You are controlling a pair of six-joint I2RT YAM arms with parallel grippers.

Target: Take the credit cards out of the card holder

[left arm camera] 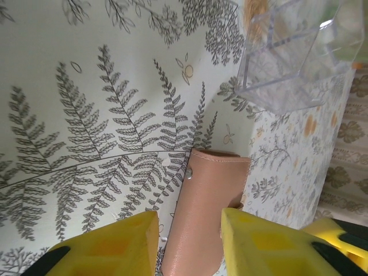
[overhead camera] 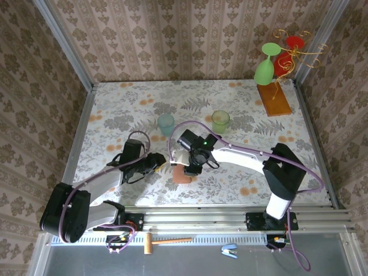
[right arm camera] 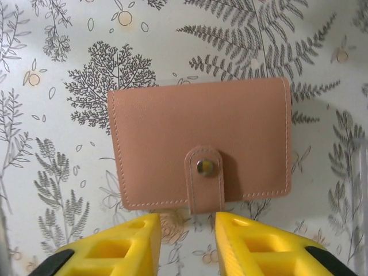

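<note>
One closed card holder [right arm camera: 198, 146] flat on the fern-print table [overhead camera: 115, 109], at both grippers' tips.
Its long axis runs across the right gripper [right arm camera: 187, 247], snap tab [right arm camera: 205, 178] toward its parted, empty jaws; the left gripper [left arm camera: 190, 247], likewise parted and empty, straddles one end. Beyond: two tumblers [overhead camera: 165, 123], one glass stand [overhead camera: 275, 98], damask walls [overhead camera: 172, 34].

The top external camera looks steeply down on the whole table [overhead camera: 115, 109] from its 6 o'clock edge. Both wrist cameras hang close over the card holder [right arm camera: 198, 144], shared by all views: left obliquely from 9 o'clock, right straight down.
</note>
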